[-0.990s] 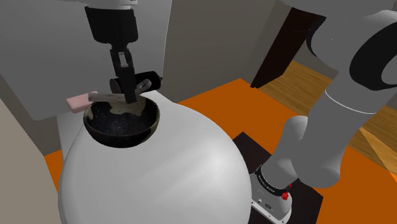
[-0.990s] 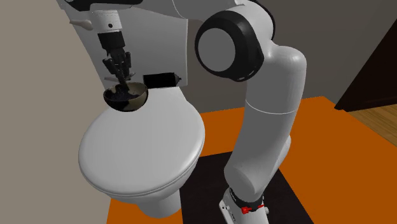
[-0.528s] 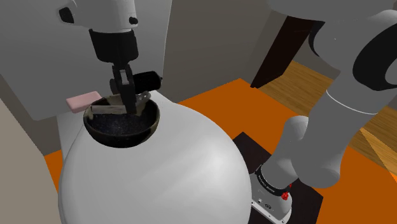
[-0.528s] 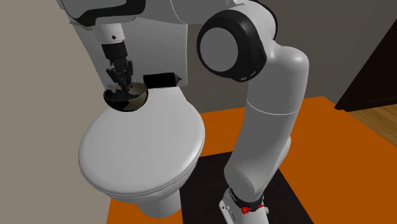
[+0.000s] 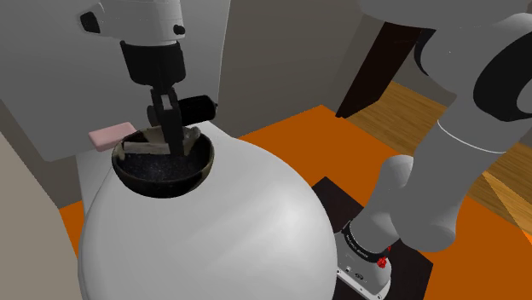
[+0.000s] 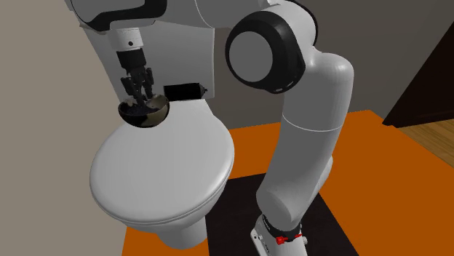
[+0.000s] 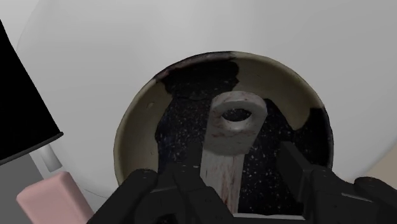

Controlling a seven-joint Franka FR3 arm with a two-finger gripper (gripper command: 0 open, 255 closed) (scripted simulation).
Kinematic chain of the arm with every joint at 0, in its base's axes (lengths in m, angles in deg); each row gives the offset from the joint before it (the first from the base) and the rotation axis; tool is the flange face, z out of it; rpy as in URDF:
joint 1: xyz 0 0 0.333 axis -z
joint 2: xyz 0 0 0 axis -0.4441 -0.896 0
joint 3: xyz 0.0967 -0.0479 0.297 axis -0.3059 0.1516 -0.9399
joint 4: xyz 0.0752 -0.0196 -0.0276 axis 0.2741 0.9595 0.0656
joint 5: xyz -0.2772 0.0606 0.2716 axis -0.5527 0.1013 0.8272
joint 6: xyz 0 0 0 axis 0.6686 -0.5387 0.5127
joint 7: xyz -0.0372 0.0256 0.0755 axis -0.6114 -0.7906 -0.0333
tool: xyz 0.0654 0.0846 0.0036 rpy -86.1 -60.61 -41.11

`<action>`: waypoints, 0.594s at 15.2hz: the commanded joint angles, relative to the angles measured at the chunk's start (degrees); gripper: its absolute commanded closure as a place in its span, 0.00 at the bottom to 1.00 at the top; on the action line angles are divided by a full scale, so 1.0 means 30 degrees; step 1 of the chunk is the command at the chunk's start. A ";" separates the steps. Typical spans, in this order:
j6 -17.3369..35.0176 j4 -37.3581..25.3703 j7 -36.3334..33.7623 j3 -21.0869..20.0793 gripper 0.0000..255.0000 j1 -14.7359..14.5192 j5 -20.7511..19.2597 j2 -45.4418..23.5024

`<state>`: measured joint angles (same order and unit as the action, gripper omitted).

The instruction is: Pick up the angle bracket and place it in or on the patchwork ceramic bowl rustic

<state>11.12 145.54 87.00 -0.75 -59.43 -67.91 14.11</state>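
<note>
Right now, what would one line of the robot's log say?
angle bracket: lying in bowl | jaws: open, above bracket | bowl: on white toilet lid

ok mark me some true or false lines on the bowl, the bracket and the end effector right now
1. The bracket lies inside the bowl. True.
2. The bowl stands on the orange floor. False: it stands on the closed white toilet lid.
3. The end effector is clamped on the bracket. False: its fingers stand apart, with a gap between one of them and the bracket.
4. A pink block lies beside the bowl. True.
5. The bowl is tipped onto its side. False: it sits upright, rim up.
</note>
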 commanded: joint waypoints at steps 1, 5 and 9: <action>0.0000 0.0000 0.0000 0.0000 0.00 0.0000 0.0000 0.0000; 0.0000 -0.0001 0.0000 0.0000 0.00 0.0000 0.0000 0.0000; -0.2741 -0.3818 -0.0202 0.0015 0.00 -0.0023 -0.0198 -0.1090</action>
<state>5.04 137.13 86.74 -0.63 -59.36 -68.36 11.80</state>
